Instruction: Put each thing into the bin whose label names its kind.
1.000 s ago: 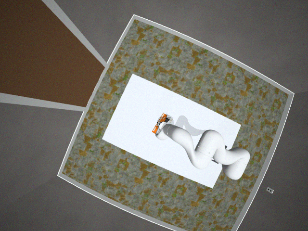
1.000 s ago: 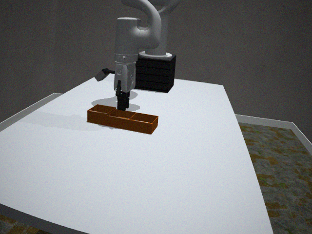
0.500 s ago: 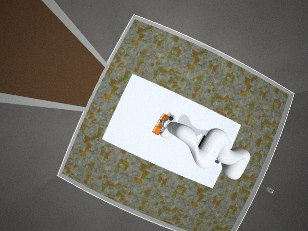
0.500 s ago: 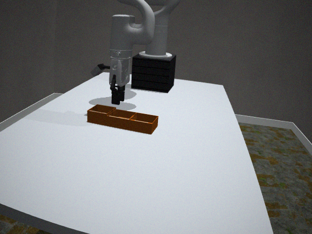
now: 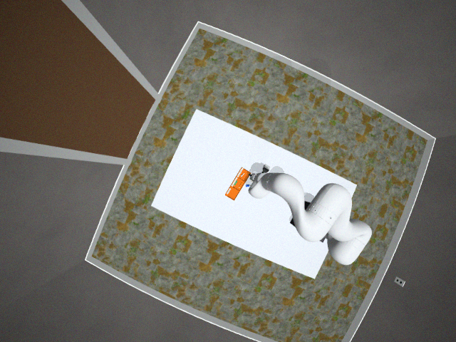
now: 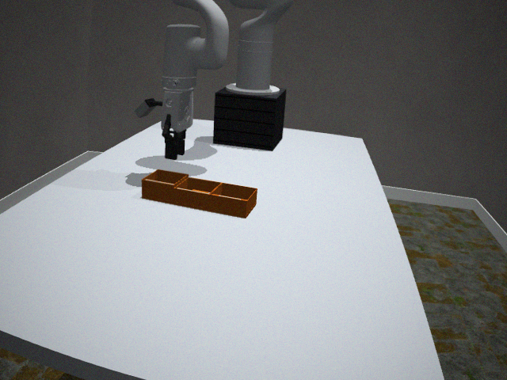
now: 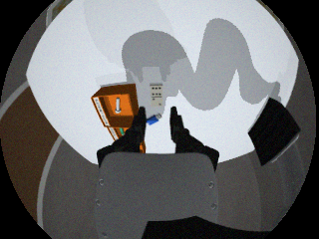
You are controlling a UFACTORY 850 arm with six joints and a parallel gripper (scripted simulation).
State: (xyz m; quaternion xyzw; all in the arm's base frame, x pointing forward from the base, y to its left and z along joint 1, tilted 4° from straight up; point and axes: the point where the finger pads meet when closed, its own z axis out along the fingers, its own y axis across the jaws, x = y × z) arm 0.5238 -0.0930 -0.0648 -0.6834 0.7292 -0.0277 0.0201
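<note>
An orange row of three bins stands on the white table; it also shows in the top view and in the wrist view. In the wrist view a small white thing lies in one bin. A small blue thing lies on the table beside the bins, also seen from above. A pale flat thing with dark dots lies on the table just past it. My gripper hangs behind the bins' left end, above the table. Its fingers stand apart with nothing between them.
The arm's black base block stands at the back of the table. The table's edges drop to a mottled floor with a low grey border.
</note>
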